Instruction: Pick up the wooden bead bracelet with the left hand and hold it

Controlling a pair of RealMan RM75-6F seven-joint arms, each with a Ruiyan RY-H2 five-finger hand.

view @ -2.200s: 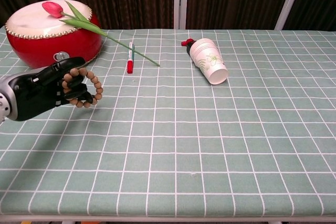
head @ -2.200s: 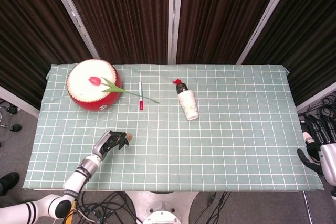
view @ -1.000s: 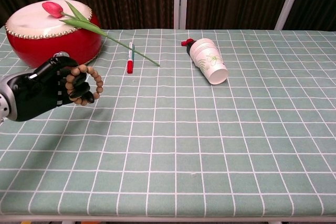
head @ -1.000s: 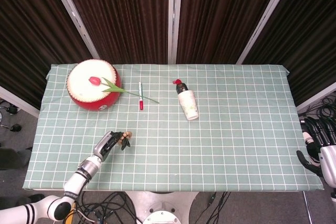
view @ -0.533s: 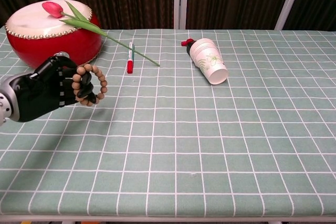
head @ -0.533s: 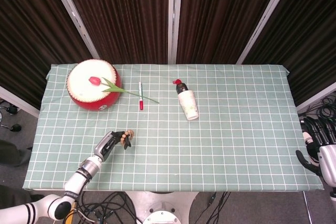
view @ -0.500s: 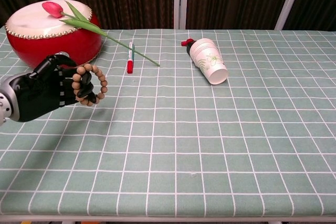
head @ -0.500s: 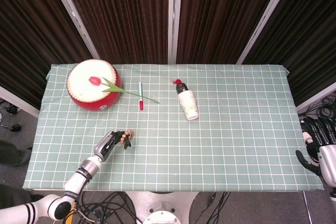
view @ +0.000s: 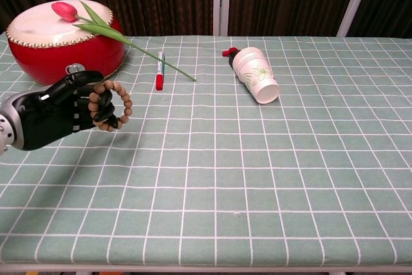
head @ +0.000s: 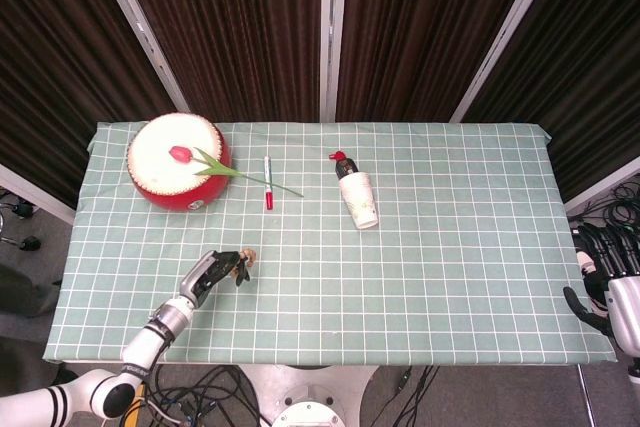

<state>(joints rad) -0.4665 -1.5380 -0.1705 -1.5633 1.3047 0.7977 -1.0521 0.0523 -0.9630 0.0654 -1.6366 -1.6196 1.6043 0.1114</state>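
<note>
The wooden bead bracelet (view: 118,104) hangs as a ring off the fingertips of my black left hand (view: 61,110), lifted above the checked tablecloth near its front left. In the head view the same left hand (head: 209,272) shows small, with the bracelet (head: 244,260) at its tip. My right hand (head: 612,287) hangs beyond the table's right edge with its fingers apart and nothing in it; the chest view does not show it.
A red drum (view: 61,40) with a tulip (view: 96,24) across it stands at the back left, close behind my left hand. A red-capped marker (view: 159,71) lies beside it. A stack of paper cups (view: 257,75) lies on its side mid-table.
My left hand has barely moved, with the bracelet still in its fingers. The right hand has barely moved.
</note>
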